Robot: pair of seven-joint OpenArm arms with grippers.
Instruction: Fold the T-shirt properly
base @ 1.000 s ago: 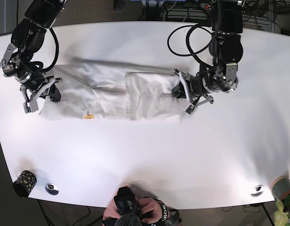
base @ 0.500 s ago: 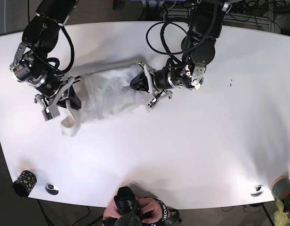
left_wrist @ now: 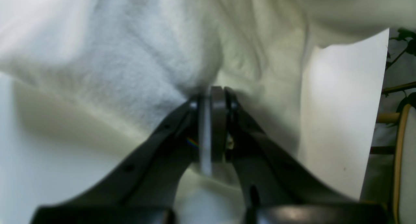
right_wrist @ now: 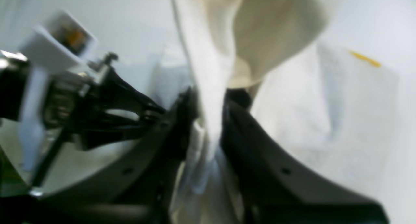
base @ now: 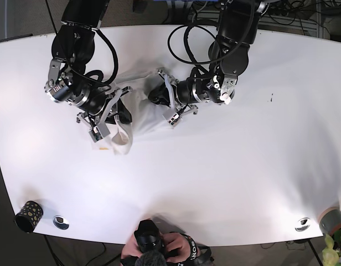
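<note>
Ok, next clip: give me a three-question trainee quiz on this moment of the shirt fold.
1. True or false: both claws are shut on the shirt.
2. Multiple choice: in the base view, what stands at the table's bottom-left edge? A) a red mug B) a dark speckled cup C) a folded towel
3. Fill in: the left claw pinches the cloth between its ____ tips.

Key
1. True: the left claw is clamped on a fold, and the right claw has a strip of cloth running between its fingers.
2. B: the cup sits by the table's edge.
3. Closed.
</note>
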